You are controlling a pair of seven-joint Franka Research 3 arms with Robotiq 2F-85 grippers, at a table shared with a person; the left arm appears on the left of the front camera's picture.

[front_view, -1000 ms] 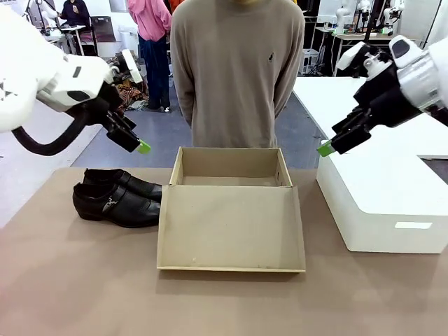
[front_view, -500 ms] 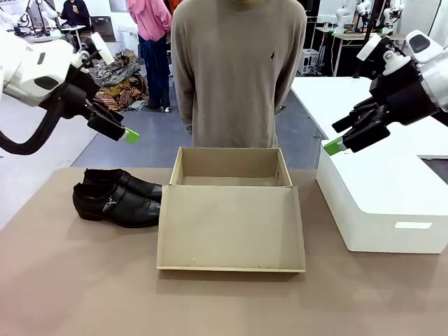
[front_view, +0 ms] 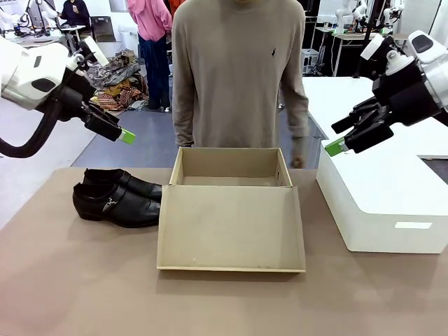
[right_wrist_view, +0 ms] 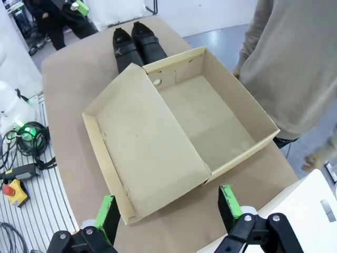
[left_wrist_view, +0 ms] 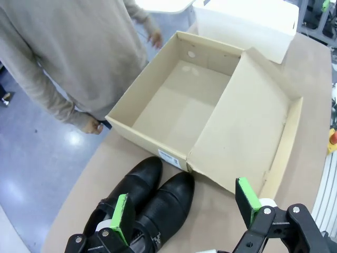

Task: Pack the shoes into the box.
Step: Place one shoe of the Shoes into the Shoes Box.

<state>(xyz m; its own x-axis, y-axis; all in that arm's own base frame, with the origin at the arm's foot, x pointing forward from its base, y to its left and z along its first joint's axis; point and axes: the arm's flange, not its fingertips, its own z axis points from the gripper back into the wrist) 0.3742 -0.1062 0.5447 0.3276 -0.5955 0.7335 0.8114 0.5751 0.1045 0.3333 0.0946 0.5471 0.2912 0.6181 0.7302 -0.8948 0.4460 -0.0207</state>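
**While the box [front_view: 231, 210] gapes open, the shoes [front_view: 117, 199] wait outside**

Though both arms hang raised above the table [front_view: 70, 294], neither holds anything — the left gripper [left_wrist_view: 185, 206] has its jaws wide apart over the shoes, and the right gripper [right_wrist_view: 168, 207] is just as wide, off to the box's right. The pair lies side by side, toes just beside the box's left wall. The glossy leather looks slick and the uppers soft — I'd pinch the stiffer heel rim, one shoe at a time.
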